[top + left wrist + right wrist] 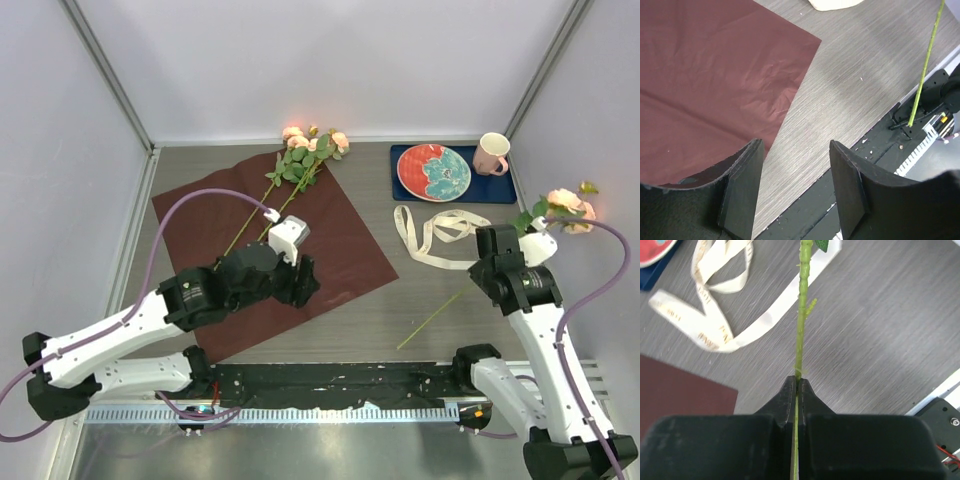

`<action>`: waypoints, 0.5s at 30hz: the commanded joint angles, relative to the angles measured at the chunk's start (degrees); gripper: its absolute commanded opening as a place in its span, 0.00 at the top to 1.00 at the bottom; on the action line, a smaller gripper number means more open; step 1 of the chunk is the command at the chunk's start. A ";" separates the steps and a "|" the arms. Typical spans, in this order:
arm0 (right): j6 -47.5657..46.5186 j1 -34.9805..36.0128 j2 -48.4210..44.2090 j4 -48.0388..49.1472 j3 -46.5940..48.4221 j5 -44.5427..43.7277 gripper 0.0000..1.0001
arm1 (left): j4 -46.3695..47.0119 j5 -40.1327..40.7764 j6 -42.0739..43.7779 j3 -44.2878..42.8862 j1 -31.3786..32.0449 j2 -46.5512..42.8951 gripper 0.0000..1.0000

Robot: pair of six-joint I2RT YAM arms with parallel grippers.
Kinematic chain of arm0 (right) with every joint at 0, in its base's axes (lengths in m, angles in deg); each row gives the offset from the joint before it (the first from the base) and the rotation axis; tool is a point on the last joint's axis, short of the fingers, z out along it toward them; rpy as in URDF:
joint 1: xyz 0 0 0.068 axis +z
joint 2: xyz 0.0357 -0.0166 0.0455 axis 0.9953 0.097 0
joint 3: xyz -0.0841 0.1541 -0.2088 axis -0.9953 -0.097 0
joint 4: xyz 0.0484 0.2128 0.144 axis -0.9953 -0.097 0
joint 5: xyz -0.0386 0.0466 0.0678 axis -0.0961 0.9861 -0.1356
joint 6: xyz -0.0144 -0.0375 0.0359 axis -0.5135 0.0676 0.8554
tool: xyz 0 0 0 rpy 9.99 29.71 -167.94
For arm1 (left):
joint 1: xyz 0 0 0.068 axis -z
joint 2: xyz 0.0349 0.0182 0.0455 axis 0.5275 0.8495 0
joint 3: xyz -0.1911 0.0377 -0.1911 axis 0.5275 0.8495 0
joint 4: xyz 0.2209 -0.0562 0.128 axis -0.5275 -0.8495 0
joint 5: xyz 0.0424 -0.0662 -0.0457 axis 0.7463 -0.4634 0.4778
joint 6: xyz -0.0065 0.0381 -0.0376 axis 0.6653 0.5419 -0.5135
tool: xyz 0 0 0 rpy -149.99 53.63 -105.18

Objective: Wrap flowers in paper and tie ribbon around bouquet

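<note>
- The right tool point(796, 385) is clamped on the thin green stem point(800, 315) of a single peach-pink rose point(567, 203). Its jaws are pressed together on the stem.
- The stem runs straight out ahead of this tool to the leaves and bloom. Behind the tool, the cut end points back toward the arm bases.
- The cream ribbon point(435, 235) lies in loose loops on the bench point(380, 320), just to the left of the right tool. In the wrist view one strip passes beneath the held stem; contact cannot be judged.
- The other roses point(312, 143) lie at the far corner of the dark red paper point(340, 250), well ahead of the left tool. Their stems slant back across the sheet toward it.
- The paper lies flat on the bench.
- The left tool point(795, 148) hangs over the paper's near right edge with its jaws apart and nothing between them. One finger point(745, 185) is over the paper, the other over bare bench.
- Beyond the ribbon, ahead and left of the right tool, a red and teal plate point(410, 170) and a pink mug point(491, 153) sit on a blue mat point(503, 190).
</note>
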 commanded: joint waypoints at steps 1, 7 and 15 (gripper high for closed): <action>-8.28 2.94 2.15 5.69 5.84 6.38 1.00 | -1.64 7.83 -4.78 0.04 0.15 -3.84 0.40; -4.94 16.38 9.00 10.16 15.60 3.99 1.00 | -9.11 17.86 -8.47 -0.66 0.06 -9.11 0.39; -2.30 34.32 39.75 30.20 27.99 2.68 1.00 | -13.33 18.76 -13.04 -0.57 -0.03 -10.80 0.34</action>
